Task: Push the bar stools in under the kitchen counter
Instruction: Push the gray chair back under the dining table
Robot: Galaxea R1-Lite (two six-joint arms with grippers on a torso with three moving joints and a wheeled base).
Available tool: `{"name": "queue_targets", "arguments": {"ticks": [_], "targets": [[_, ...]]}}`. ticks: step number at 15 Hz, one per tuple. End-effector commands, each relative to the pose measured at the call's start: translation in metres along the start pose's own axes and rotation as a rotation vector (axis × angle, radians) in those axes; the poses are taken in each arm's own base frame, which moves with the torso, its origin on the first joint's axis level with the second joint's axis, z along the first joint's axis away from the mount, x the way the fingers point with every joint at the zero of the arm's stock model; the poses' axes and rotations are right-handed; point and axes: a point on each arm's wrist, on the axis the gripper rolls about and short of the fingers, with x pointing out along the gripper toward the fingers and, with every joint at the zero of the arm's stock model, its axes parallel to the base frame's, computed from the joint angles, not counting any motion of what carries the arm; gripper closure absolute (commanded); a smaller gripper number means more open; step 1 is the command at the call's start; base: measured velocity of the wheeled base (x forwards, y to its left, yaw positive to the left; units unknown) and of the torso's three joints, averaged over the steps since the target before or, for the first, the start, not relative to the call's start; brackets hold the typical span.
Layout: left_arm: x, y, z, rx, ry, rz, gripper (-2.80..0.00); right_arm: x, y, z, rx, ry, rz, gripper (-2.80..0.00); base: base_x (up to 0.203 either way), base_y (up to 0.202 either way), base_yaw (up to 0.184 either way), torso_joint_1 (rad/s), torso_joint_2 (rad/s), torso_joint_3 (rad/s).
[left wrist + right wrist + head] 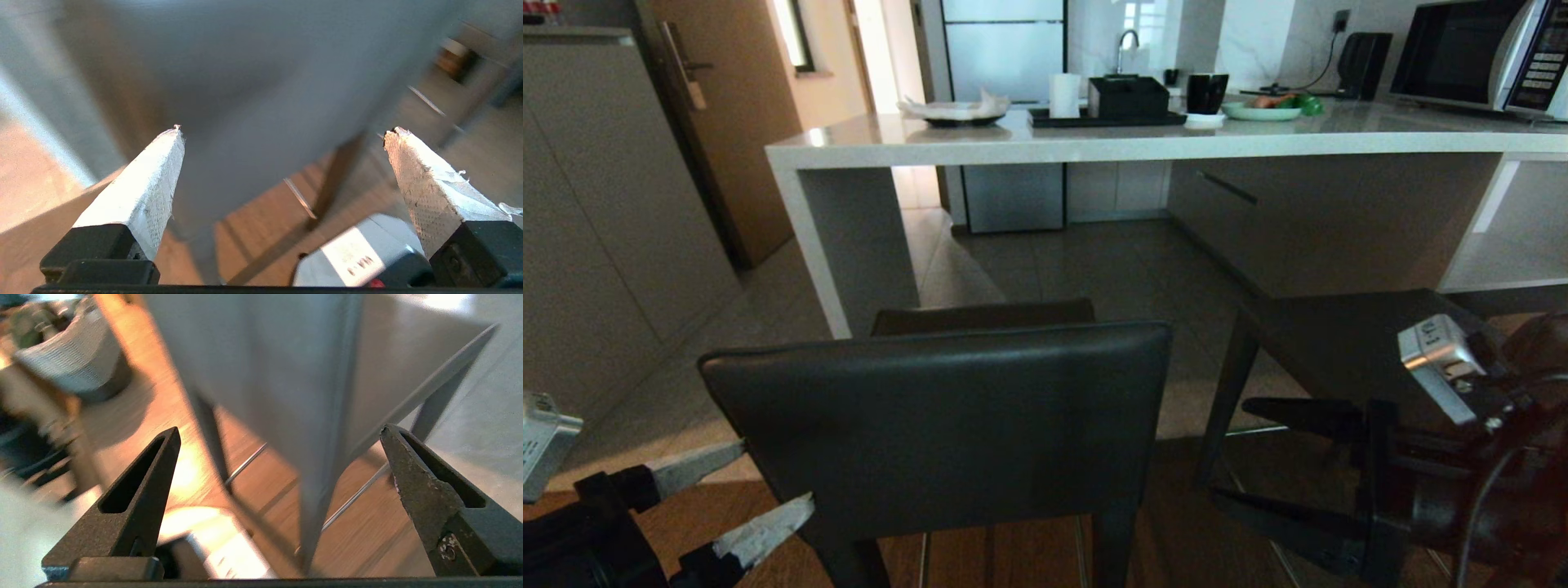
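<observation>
The near bar stool (939,425) stands in front of me with its dark padded backrest facing me, short of the kitchen counter (1094,143). My left gripper (777,472) is open at the backrest's lower left corner, white-taped fingers (698,465) apart; the backrest (245,81) fills the view ahead of that gripper (284,130). My right gripper (1229,449) is open to the right of the backrest, black fingers spread. From its wrist (280,428) the backrest edge (265,375) lies ahead, nothing gripped. The second bar stool (1339,335) stands on the right, partly hidden by my right arm.
A tall cabinet (605,229) stands to the left, with a door (735,106) behind it. On the counter sit a black tray (1107,118), a paper roll (1063,94), a cup (1205,91), a plate (1262,110) and a microwave (1478,53). Tiled floor (1094,269) runs under the counter.
</observation>
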Motion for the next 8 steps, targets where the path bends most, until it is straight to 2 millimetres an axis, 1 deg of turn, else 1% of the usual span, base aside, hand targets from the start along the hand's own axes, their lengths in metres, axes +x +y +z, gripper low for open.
{"name": "queue_targets", "arguments": {"ticks": [1,2,4,6,8], "targets": [[-0.007,0.004,0.002,0.0,-0.03,0.059,-2.8,0.024,-0.008,-0.01,0.009,0.025,-0.013,-2.8,0.0,0.0,0.0,0.0,0.0,0.0],[-0.01,0.007,0.002,-0.009,-0.031,0.097,-2.8,0.03,-0.008,-0.01,0.006,0.019,-0.016,-2.8,0.0,0.0,0.0,0.0,0.0,0.0],[-0.011,0.015,0.001,-0.028,-0.023,0.124,-2.8,0.039,-0.001,-0.005,-0.006,0.008,0.015,-2.8,0.0,0.0,0.0,0.0,0.0,0.0],[-0.006,0.023,-0.001,-0.053,0.007,0.147,-2.8,0.048,0.003,-0.004,-0.009,0.017,0.0,-2.8,0.0,0.0,0.0,0.0,0.0,0.0],[-0.001,0.034,-0.002,-0.083,0.032,0.163,-2.8,0.054,0.002,-0.008,-0.004,0.035,-0.01,-2.8,0.0,0.0,0.0,0.0,0.0,0.0]]}}
